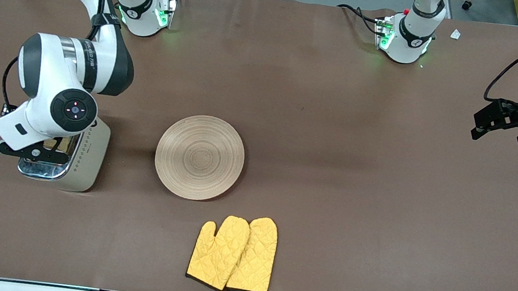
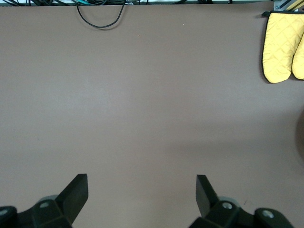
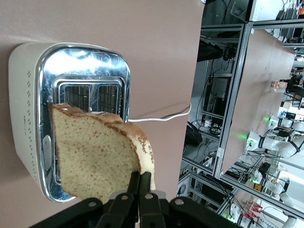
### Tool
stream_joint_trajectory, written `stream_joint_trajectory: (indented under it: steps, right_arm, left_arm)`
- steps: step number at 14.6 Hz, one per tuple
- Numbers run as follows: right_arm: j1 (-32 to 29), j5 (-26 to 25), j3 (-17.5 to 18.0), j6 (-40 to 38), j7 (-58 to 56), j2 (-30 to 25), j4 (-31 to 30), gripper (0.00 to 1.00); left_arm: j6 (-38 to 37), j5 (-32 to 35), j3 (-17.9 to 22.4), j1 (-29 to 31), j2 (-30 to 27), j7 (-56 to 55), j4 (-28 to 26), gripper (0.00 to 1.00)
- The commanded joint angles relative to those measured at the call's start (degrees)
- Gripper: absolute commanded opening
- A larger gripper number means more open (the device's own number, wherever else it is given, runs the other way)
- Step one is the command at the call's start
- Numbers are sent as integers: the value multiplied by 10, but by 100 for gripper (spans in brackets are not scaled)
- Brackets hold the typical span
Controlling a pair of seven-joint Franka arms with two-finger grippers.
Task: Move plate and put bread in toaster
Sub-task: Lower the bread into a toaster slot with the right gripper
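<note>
Over the cream, chrome-topped two-slot toaster [image 1: 84, 157] at the right arm's end of the table, I have the right gripper [image 1: 34, 153] pinched tight on one edge of the brown speckled wholegrain bread slice [image 3: 97, 159]. My right wrist view shows the slice hanging tilted just above the toaster's shiny top, its lower part across part of both slots, while the far ends of both stay visible past its edge; I cannot tell whether the bread already dips into a slot. A white cord [image 3: 159, 117] runs off from the toaster. My round, light tan wooden plate [image 1: 199, 157] with ring grooves lies flat on the brown table [image 1: 336, 149] near the middle, beside the toaster and well apart from it. Nearer the front camera than the plate lies a pair of yellow quilted oven mitts [image 1: 233, 254]. My left gripper [image 2: 142, 190] waits with fingers spread wide over bare table at the left arm's end.
</note>
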Motion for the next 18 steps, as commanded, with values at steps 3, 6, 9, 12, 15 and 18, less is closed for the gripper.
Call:
stream_joint_trajectory:
  steps: [3,6,9,12,15,18]
  right_arm:
    - [-14,-22,3,0,24,1,-17,0]
    - [-16,-27,3,4,27,7,-20,0]
    - [-23,-27,4,7,27,11,-21,0]
    - [-22,-28,4,8,33,17,-20,0]
    - [-23,-27,4,19,36,26,-20,0]
    - [-23,-24,5,30,45,36,-20,0]
  left_arm:
    - [-3,8,-1,0,2,-3,11,100]
    - [-3,8,-1,1,2,-2,11,100]
    - [-3,9,-1,6,2,3,11,100]
    - [-3,16,-1,4,2,2,11,100]
    - [-3,20,-6,4,1,-3,11,100]
    - [-3,19,-4,6,0,1,11,100]
